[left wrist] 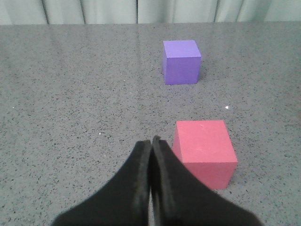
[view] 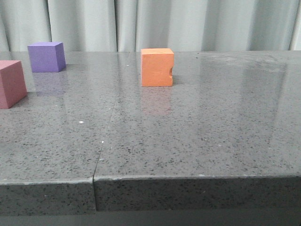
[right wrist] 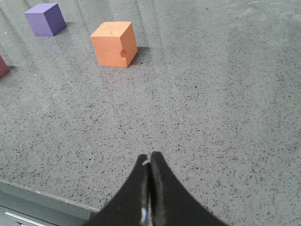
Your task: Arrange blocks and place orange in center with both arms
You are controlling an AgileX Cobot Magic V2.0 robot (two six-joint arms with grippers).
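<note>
Only part of the pink-red cube shows in the front view, cut by the left edge; neither arm appears there. Orange cube sits mid-table, purple cube far left. Left gripper and right gripper are pressed closed, empty.

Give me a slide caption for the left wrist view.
Left gripper, fingers shut, hovers beside the pink-red cube; purple cube beyond.

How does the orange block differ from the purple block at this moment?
The orange block has a small semicircular notch in one side; the purple block shows plain faces. In the front view the orange block sits near the middle of the table, the purple block far to the left. Both are matte cubes of similar size, resting untouched.
</note>
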